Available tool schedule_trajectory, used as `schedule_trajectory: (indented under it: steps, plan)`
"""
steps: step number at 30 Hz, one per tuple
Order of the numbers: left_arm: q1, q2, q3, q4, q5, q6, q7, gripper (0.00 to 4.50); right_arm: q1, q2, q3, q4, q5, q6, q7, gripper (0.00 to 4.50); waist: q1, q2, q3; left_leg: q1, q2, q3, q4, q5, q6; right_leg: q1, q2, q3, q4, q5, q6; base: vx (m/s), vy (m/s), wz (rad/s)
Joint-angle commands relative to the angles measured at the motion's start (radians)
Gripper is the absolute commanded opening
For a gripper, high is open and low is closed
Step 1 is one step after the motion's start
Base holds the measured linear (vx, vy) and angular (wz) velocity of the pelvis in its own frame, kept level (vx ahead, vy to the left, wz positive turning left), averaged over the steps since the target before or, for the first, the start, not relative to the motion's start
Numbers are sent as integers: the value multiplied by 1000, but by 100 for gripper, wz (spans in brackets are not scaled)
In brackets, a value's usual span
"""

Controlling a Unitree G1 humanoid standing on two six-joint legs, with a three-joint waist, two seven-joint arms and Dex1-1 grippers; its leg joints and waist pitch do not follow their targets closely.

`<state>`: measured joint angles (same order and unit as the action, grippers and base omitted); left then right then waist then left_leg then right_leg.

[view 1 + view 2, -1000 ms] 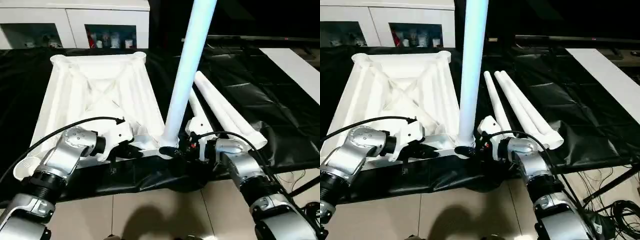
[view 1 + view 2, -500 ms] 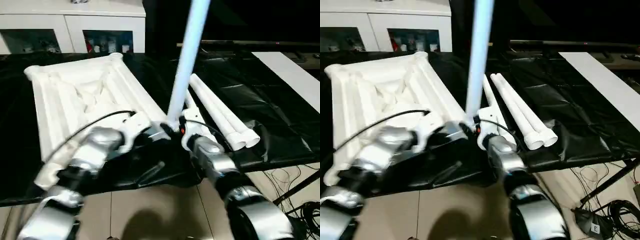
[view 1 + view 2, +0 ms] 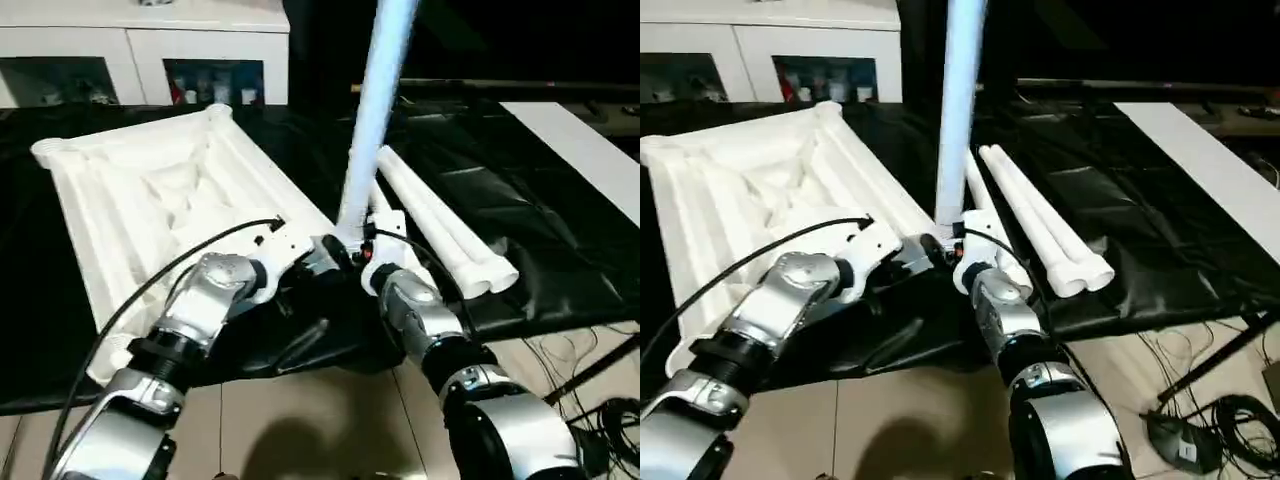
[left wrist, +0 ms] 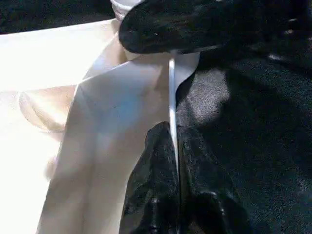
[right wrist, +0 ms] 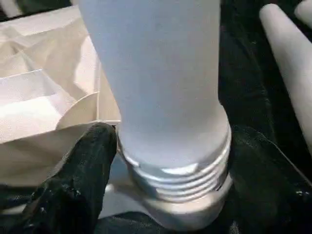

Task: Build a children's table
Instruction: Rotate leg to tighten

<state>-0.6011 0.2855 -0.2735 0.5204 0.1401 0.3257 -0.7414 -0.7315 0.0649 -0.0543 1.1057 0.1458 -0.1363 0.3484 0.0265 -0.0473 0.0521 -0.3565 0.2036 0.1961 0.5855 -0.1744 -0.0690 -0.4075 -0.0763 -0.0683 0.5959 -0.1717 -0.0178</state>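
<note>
A white leg [image 3: 378, 95] stands upright in the near corner socket [image 5: 187, 207] of the upturned table top [image 3: 160, 200], its threads not fully seated. The right gripper [image 5: 161, 161] straddles its base, fingers apart; the left gripper [image 4: 176, 141] pinches the top's thin rim. The leg should be kept vertical and turned until the threads vanish, with 3 spare legs [image 3: 440, 225] lying just beside.

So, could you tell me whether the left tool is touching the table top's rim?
Touching: in the left wrist view, the left tool is closed on the thin rim of the table top.

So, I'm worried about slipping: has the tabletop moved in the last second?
Yes: the tabletop has turned, its far end swinging left relative to the white cabinet behind.
</note>
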Motion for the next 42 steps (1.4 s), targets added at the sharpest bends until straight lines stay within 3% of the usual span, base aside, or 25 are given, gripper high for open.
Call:
schedule_trajectory:
  steps: [1, 2, 6, 8, 10, 11, 15, 17, 19, 22, 29, 31, 36, 42]
  plan:
    - [14, 2, 1, -4, -10, -32, -9, 0, 5, 1, 32, -21, -12, -2, 37, 397, 0, 9, -58, 8, 27, -23, -76, -352, 0, 31, -67, 43, -88, -430, -138, 0, 0, 0]
    - [18, 12, 0, -7, -11, -45, -24, 0, 8, -11, 40, -29, -19, 3, 48, 403, 1, 9, -58, 12, 26, -20, -73, -352, 2, 28, -67, 44, -89, -432, -144, 0, 0, 0]
    - [50, 56, 10, -38, -35, -54, -95, 0, 46, -96, 68, -113, -45, 18, 187, 403, 7, 9, -60, 8, 28, -18, -73, -315, 14, 34, -66, 47, -84, -393, -150, 0, 0, 0]
    - [60, 72, 9, -48, -47, -75, -126, 0, 57, -128, 83, -138, -56, 15, 235, 403, 9, 9, -61, 7, 28, -14, -71, -286, 22, 35, -61, 48, -77, -332, -174, 0, 0, 0]
    - [69, 98, 7, -69, -64, -65, -170, 0, 62, -186, 136, -140, -111, -23, 302, 403, 8, 14, -64, 5, 28, -14, -69, -274, 20, 38, -60, 47, -69, -298, -191, 0, 0, 0]
    - [71, 106, 7, -78, -70, -55, -184, 0, 63, -202, 147, -142, -117, -27, 334, 403, 8, 11, -64, 3, 27, -13, -68, -262, 24, 41, -59, 48, -65, -272, -201, 0, 0, 0]
    - [83, 143, 1, -130, -113, -62, -287, 0, 62, -246, 155, -192, -58, -1, 535, 403, 9, 9, -67, 0, 29, -12, -64, -229, 43, 45, -59, 50, -58, -229, -218, 0, 0, 0]
    - [86, 155, -6, -141, -122, -64, -317, 0, 61, -254, 161, -206, -44, 7, 586, 403, 10, 10, -70, -1, 31, -10, -61, -181, 62, 46, -56, 49, -47, -135, -246, 0, 0, 0]
    - [92, 169, -14, -152, -126, -78, -349, 0, 61, -261, 167, -218, -41, 11, 623, 403, 9, 9, -69, -2, 31, -9, -61, -171, 74, 46, -56, 48, -44, -110, -259, 0, 0, 0]
    - [97, 181, -14, -170, -134, -82, -373, 0, 62, -267, 174, -231, -39, 13, 670, 403, 11, 7, -66, 2, 33, -8, -61, -189, 71, 44, -58, 49, -48, -143, -261, 0, 0, 0]
    - [101, 201, -17, -188, -146, -71, -400, 0, 54, -271, 179, -206, -45, 11, 732, 388, 14, 6, -62, 2, 34, -12, -65, -232, 35, 42, -62, 51, -54, -238, -231, 0, 0, 0]
    - [103, 204, -16, -193, -147, -70, -407, 0, 53, -269, 177, -202, -43, 15, 738, 388, 14, 7, -63, 1, 34, -12, -64, -223, 34, 42, -61, 51, -52, -225, -231, 0, 0, 0]
    - [108, 211, -18, -201, -148, -62, -425, 0, 48, -267, 175, -189, -42, 16, 749, 329, 15, 5, -67, -1, 32, -10, -60, -177, 50, 46, -61, 51, -44, -161, -245, 0, 0, 0]
    - [111, 217, -24, -206, -153, -58, -433, 0, 50, -268, 179, -186, -52, 7, 754, 284, 16, 7, -66, 0, 33, -10, -61, -189, 48, 45, -60, 50, -46, -176, -246, 0, 0, 0]
